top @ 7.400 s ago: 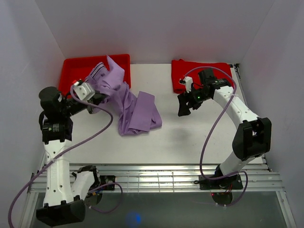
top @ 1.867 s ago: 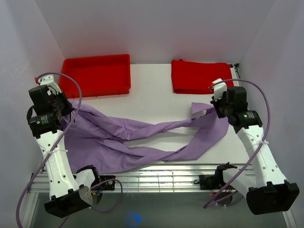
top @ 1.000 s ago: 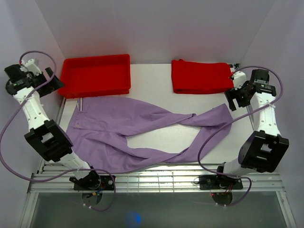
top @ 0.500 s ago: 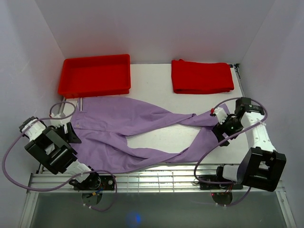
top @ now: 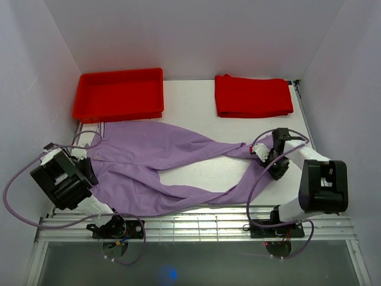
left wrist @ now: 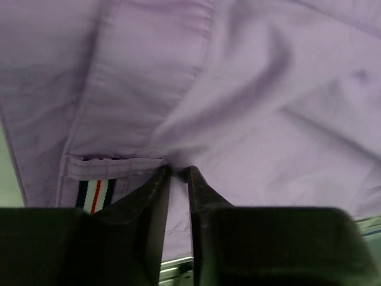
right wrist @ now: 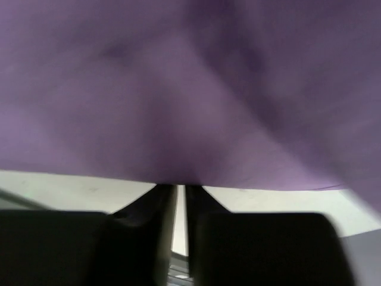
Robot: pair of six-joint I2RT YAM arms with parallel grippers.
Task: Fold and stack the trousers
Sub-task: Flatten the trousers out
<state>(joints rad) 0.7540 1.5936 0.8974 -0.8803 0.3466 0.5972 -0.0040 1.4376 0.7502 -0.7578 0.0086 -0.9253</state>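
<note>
Trousers (top: 149, 149), soft lilac cloth (lightly creased), legs splayed

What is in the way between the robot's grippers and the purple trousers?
Nothing visible. The left gripper pinches the trousers at the waistband, and the right gripper pinches a leg end.

In my right wrist view the trousers (right wrist: 196, 89) are a blurred purple mass running off three edges, with no seam or stripe readable. I cannot tell whether my right tool (right wrist: 180, 187) has cloth between its tips. My left tool (left wrist: 177, 171) meets the waistband, its hold equally unclear. From above, both tools are too small to judge.
</note>
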